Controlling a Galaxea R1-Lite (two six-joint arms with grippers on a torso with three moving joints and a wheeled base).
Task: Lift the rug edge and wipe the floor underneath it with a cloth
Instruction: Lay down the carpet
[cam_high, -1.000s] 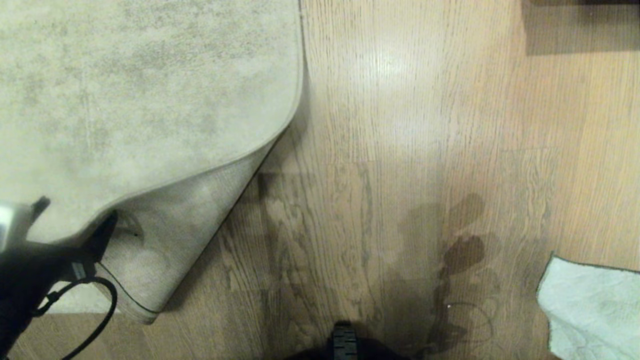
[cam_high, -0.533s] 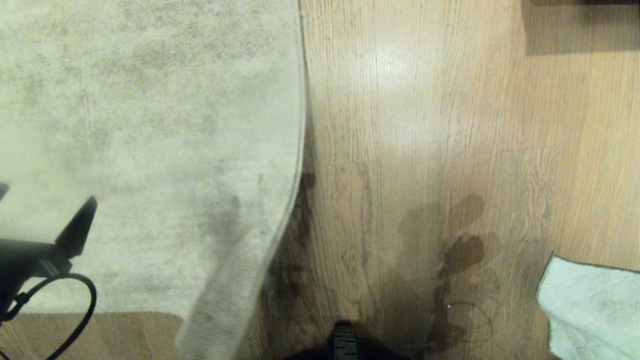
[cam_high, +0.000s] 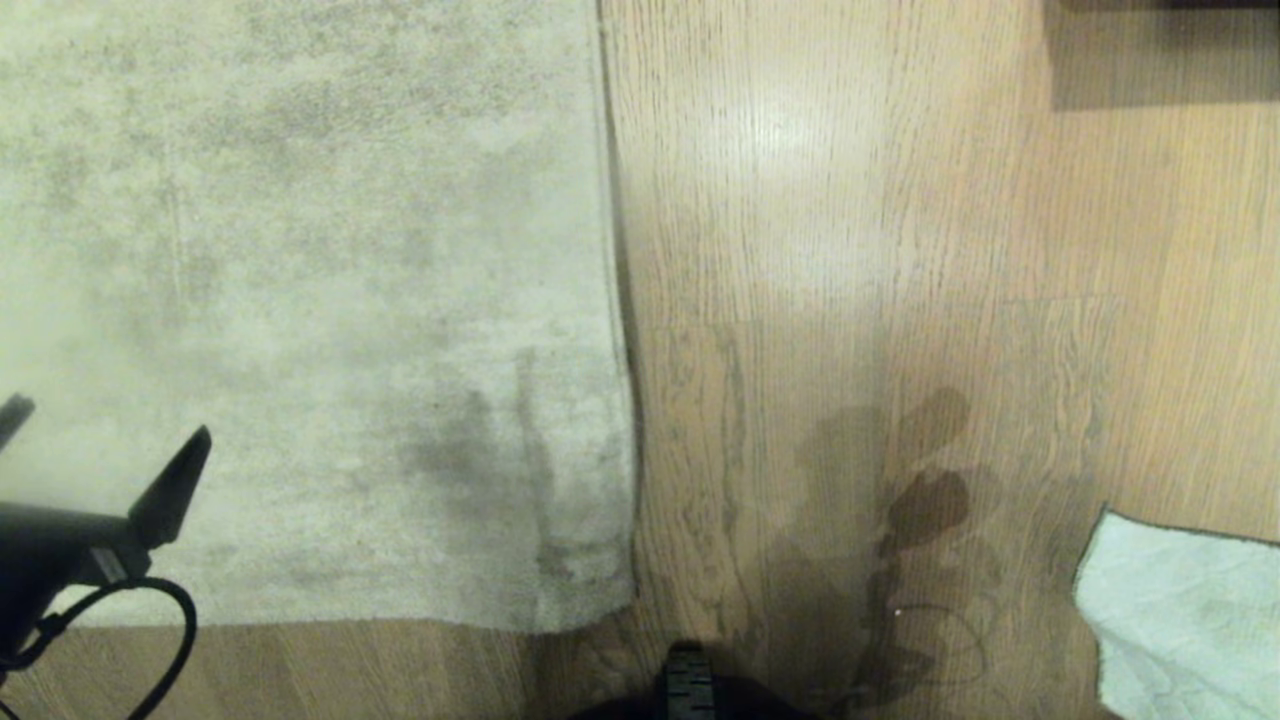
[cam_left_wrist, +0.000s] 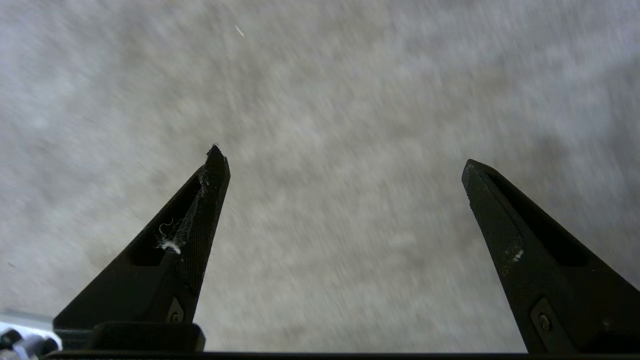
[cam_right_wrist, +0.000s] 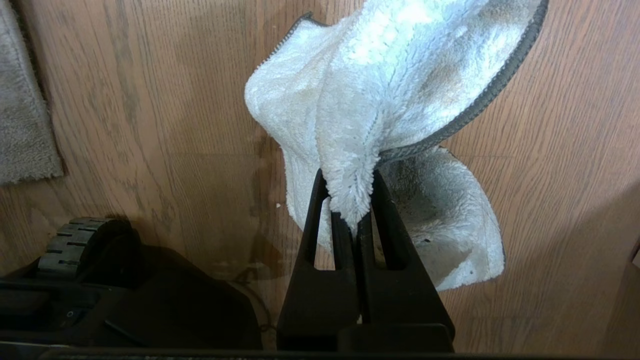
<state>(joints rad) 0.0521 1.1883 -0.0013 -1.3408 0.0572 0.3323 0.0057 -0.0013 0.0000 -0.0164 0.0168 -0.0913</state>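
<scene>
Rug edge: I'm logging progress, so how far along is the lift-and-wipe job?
The rug edge lies flat on the floor again, and the left gripper hangs over the rug with fingers spread and empty. The right gripper is shut on the cloth. Whether the wipe is finished cannot be told.

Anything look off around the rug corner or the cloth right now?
Nothing alarming. The rug edge lies flat on the floor, with dark streaks near its corner. The left gripper hangs open; the right gripper pinches the cloth.
</scene>
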